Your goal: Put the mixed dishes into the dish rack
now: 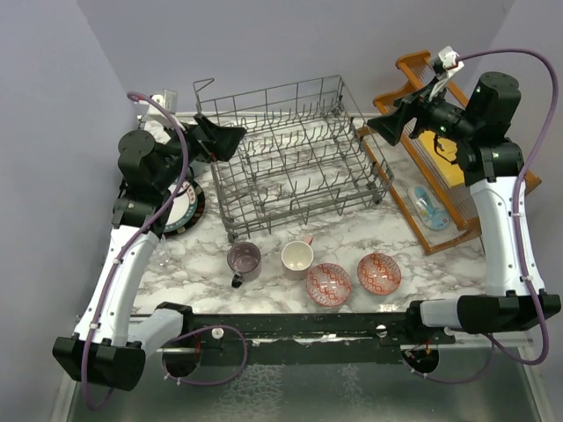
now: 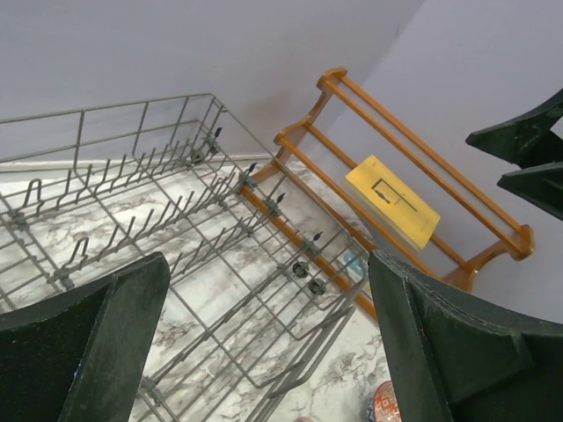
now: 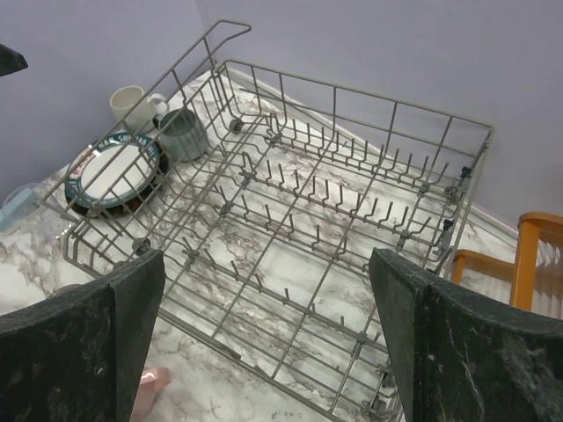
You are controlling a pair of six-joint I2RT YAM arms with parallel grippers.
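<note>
The grey wire dish rack [image 1: 290,163] stands mid-table with nothing in it. In front of it sit a purple mug [image 1: 244,261], a cream mug with pink handle [image 1: 297,257] and two red-and-white bowls [image 1: 328,284] [image 1: 379,273]. Left of the rack lie a dark-rimmed plate [image 3: 114,171], a grey-green mug [image 3: 183,134] and a white mug [image 3: 132,105]. My left gripper [image 1: 218,139] hovers open over the rack's left end [image 2: 176,237]. My right gripper [image 1: 396,123] hovers open at its right end [image 3: 352,220]. Neither holds anything.
An orange-brown wooden slatted rack [image 1: 440,149] stands against the right wall with a yellow block [image 2: 391,200] on it. A small blue-and-clear item [image 1: 428,207] lies at its near end. Walls close in behind and at both sides.
</note>
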